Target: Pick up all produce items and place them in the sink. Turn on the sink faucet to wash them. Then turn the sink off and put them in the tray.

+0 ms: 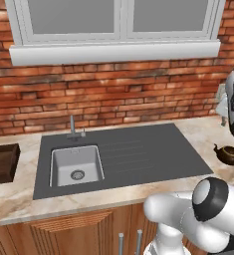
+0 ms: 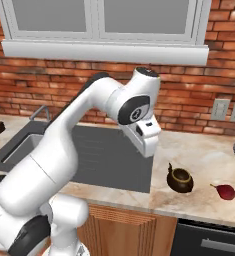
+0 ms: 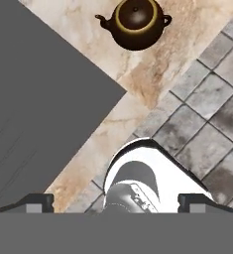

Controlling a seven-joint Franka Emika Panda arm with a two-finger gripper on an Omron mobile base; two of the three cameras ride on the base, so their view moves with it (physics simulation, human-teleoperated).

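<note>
- One small dark-red rounded produce item (image 2: 225, 191) is lying on the marble counter (image 2: 209, 160) at the far right of the right base view, just right of a dark brown teapot (image 2: 180, 180) with a gold rim.
- One two-finger gripper (image 3: 116, 201) is hanging above the counter's front edge, looking down at the teapot, the dark grey ribbed surround (image 3: 33, 114) and the grey tiled floor (image 3: 207, 119); the fruit is sitting well apart from it, beyond the teapot.
- Two dark finger tips (image 3: 36, 202) are standing far apart, so the claw is spread wide and holding nothing.
- One small light-grey rectangular sink (image 1: 75, 165) is sitting under one thin grey metal faucet (image 1: 72, 127).
- One dark brown wooden tray (image 1: 2, 162) is resting left of the sink.
</note>
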